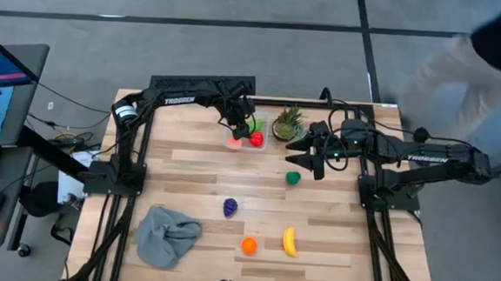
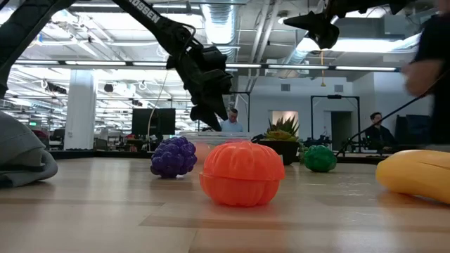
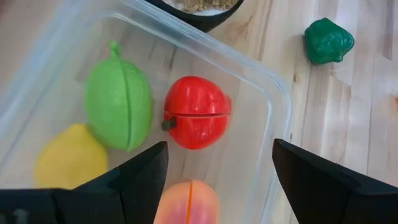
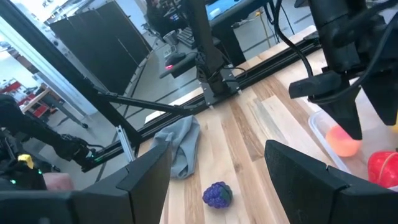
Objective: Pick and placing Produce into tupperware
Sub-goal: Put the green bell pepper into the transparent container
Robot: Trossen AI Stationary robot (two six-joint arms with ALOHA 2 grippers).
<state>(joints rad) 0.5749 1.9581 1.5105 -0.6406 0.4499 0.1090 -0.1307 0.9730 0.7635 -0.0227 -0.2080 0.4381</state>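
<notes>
- Tupperware [image 1: 245, 140] is sitting at the far edge of the table [image 1: 331, 250], just beside the potted plant [image 1: 287, 124], and it is already holding a green piece [image 3: 118, 102], a red piece [image 3: 197, 112], a yellow piece [image 3: 71, 155] and a peach-coloured piece [image 3: 186, 202].
- Left gripper [image 1: 239, 129] is hanging directly over the container, its fingers standing apart and gripping nothing; the wrist view is showing only the produce lying below between them.
- Right gripper [image 1: 312, 158] is hovering near the plant, above and just beside the green vegetable [image 1: 293, 178]; its fingers are likewise spread with nothing between them.
- Produce waiting on the open table: the green vegetable, a purple grape bunch [image 1: 230, 207], an orange pumpkin [image 1: 248, 245] and a banana [image 1: 290, 241]; a grey cloth [image 1: 166, 234] is lying at the near left.
- Judging by this, a drop into the container looks just completed, and the next pick is coming up.
- The nearest candidate seems to be the green vegetable: the right gripper would need to lower over it, close on it, then carry it across past the plant without knocking it.
</notes>
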